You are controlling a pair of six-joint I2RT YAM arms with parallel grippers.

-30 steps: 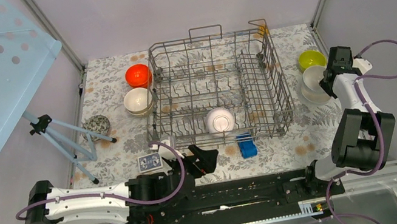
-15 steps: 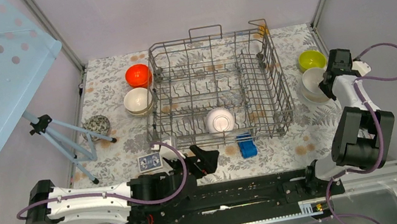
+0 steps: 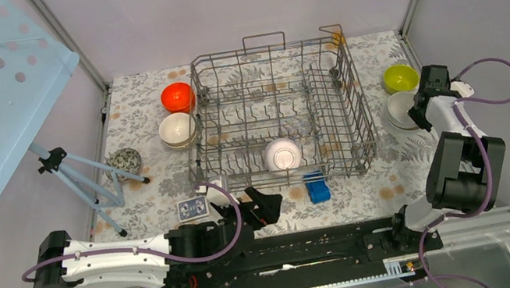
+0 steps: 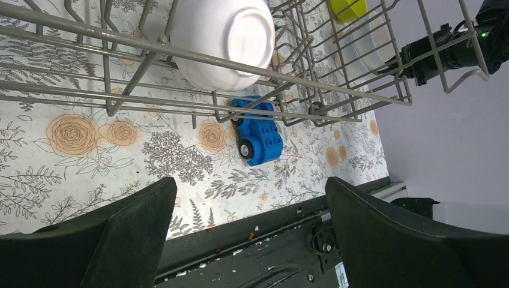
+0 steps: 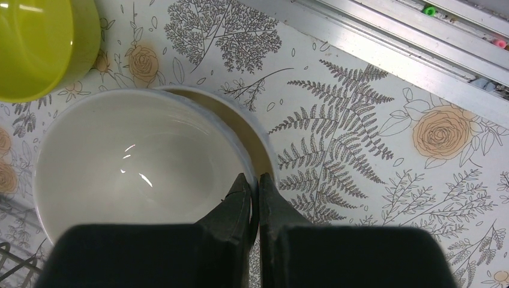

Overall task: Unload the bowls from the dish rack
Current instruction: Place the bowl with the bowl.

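The grey wire dish rack (image 3: 356, 94) (image 4: 120, 40) stands mid-table with one white bowl (image 3: 282, 155) (image 4: 225, 39) on its side near the front rail. My right gripper (image 3: 420, 111) (image 5: 252, 180) is shut on the rim of another white bowl (image 3: 398, 109) (image 5: 132, 162), right of the rack. A beige bowl's rim (image 5: 255, 129) shows just under it, and a yellow-green bowl (image 3: 400, 76) (image 5: 42, 48) sits beside it. Left of the rack are an orange-red bowl (image 3: 177, 97) and a beige bowl (image 3: 177, 130). My left gripper (image 3: 259, 208) (image 4: 249, 186) hangs open and empty before the rack's front.
A blue toy car (image 3: 315, 186) (image 4: 258, 129) lies just in front of the rack. A speckled ball (image 3: 126, 163), a card pack (image 3: 192, 208) and a tripod (image 3: 80, 179) stand at the left. Grey walls close in on both sides.
My right gripper has come down with the white bowl, over the beige one. The left arm has not moved.
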